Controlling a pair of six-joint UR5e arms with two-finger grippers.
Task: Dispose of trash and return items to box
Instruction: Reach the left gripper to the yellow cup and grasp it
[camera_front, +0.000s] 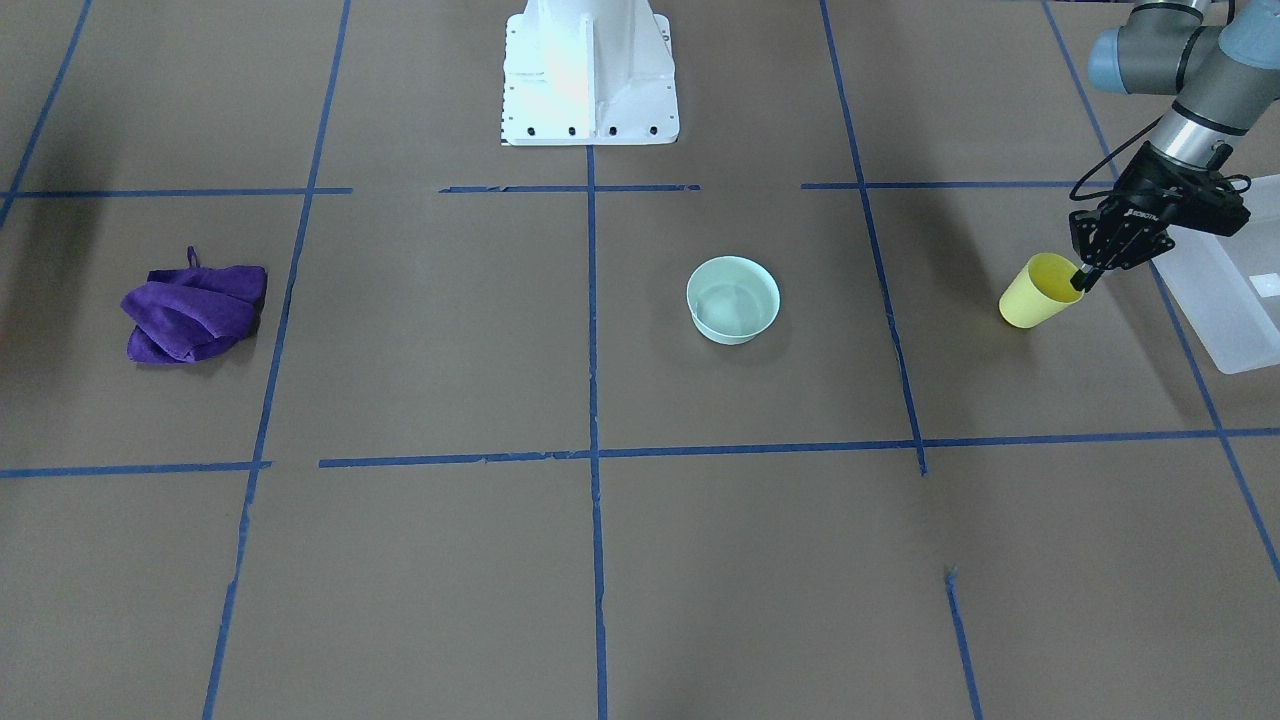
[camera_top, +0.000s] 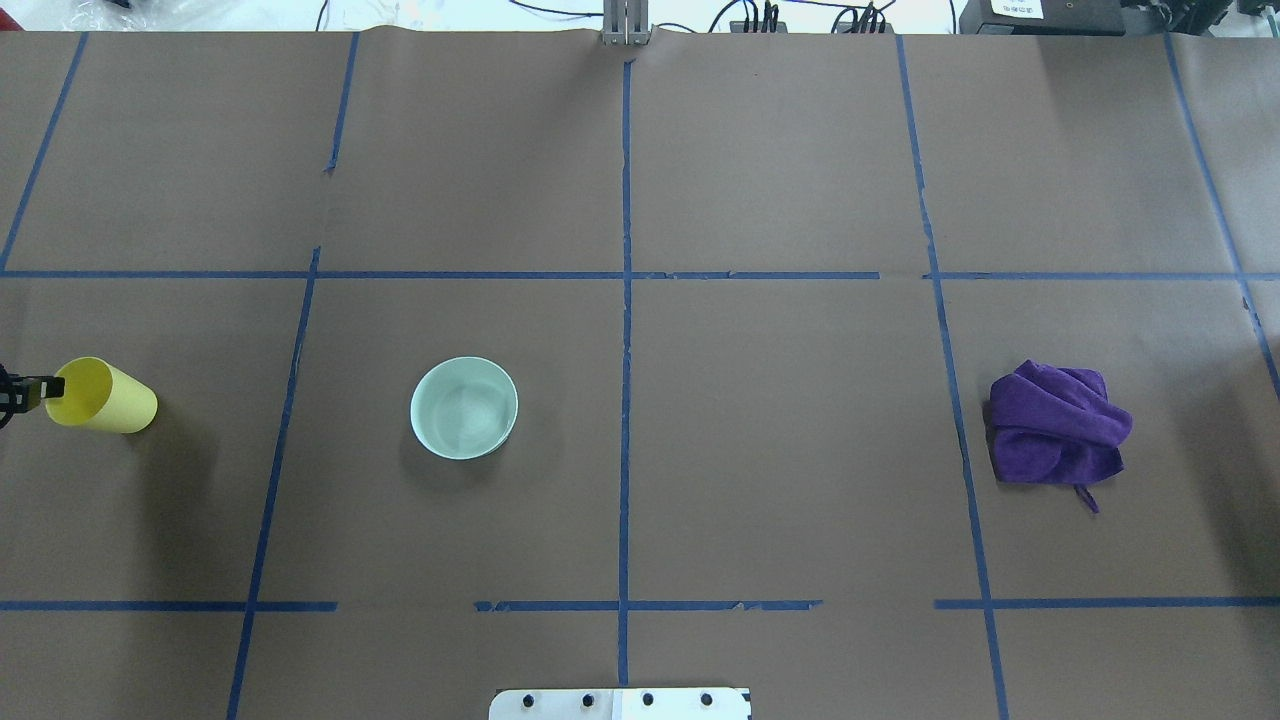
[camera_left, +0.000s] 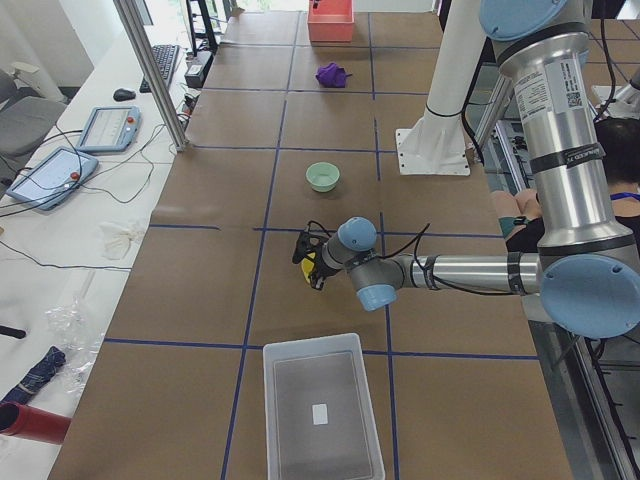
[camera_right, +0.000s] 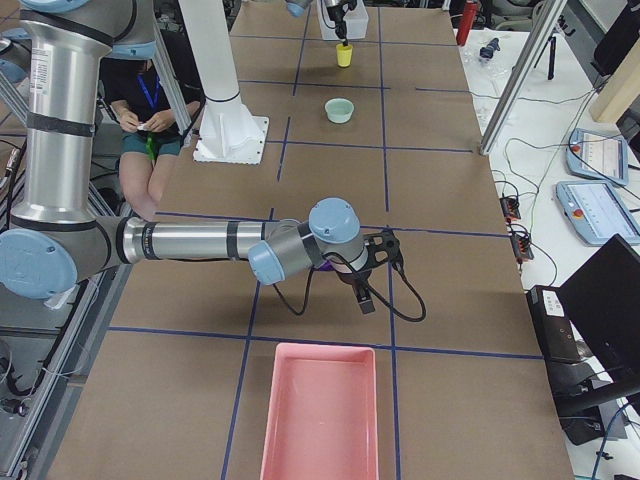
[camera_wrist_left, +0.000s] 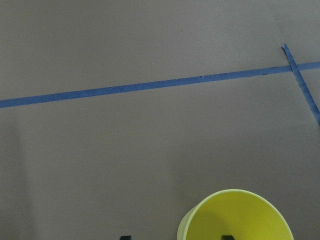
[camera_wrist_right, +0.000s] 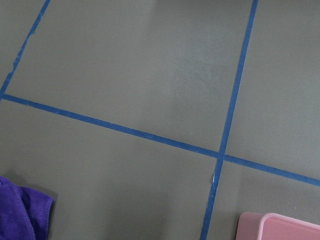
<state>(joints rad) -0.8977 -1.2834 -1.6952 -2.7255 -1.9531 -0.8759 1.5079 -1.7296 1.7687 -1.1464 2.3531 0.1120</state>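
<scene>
The yellow cup stands upright on the table, just short of the translucent white box. My left gripper straddles the cup's rim with one finger inside and one outside. The gripper is closed on the cup wall. The mint-green bowl sits upright near the table's middle. My right gripper shows only in the exterior right view, hovering low near the purple cloth; it is open.
A crumpled purple cloth lies on the robot's right side of the table. A pink bin sits at that end. The white robot base stands at the back middle. Blue tape lines grid the brown table.
</scene>
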